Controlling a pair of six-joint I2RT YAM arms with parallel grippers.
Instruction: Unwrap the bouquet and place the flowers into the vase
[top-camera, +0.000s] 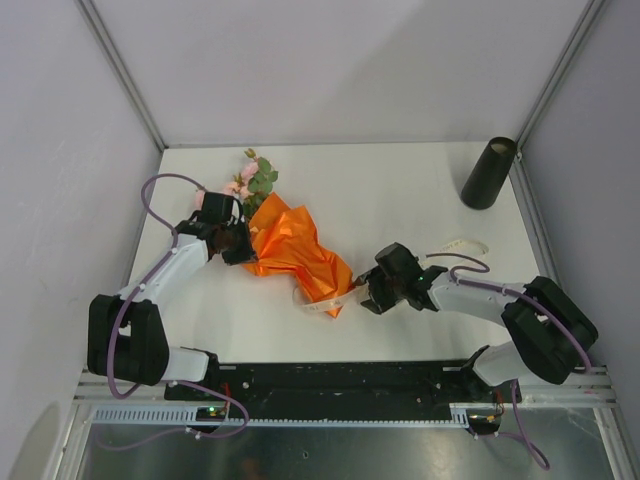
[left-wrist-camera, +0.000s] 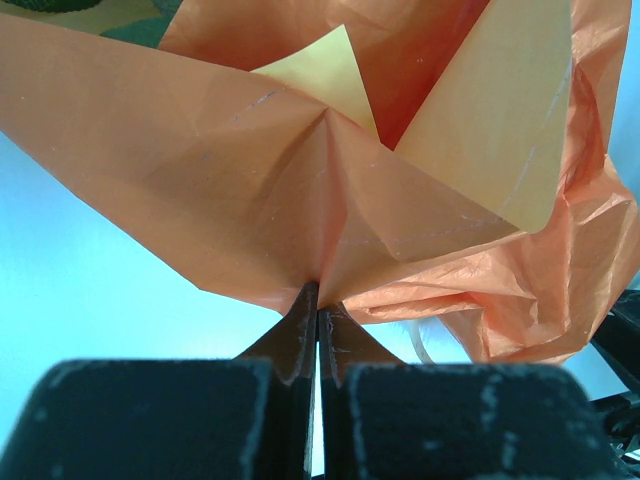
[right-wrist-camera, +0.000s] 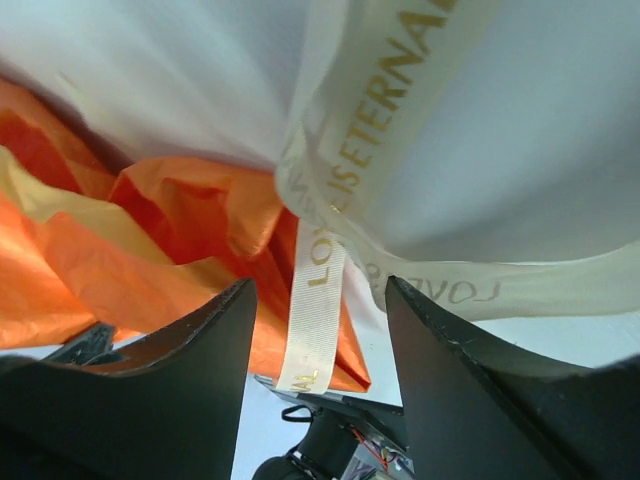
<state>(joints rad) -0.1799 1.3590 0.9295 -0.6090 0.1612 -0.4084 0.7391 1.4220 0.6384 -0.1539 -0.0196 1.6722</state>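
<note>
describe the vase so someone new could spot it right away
Start at the white table and look to its far right corner. The vase stands there alone: a plain black cylinder, far from the orange bouquet.

Looks like a robotics lab work cell: a white table (top-camera: 400, 190) boxed in by plain pale panels (top-camera: 340, 60) and slim aluminium corner posts (top-camera: 120, 70). Left arm (top-camera: 165, 270) and right arm (top-camera: 480, 297) bolted to a black base rail (top-camera: 340, 378) at the near edge, purple cables (top-camera: 148, 195) looping, a slotted cable duct (top-camera: 140, 413) alongside sheet metal (top-camera: 330, 450).
</note>
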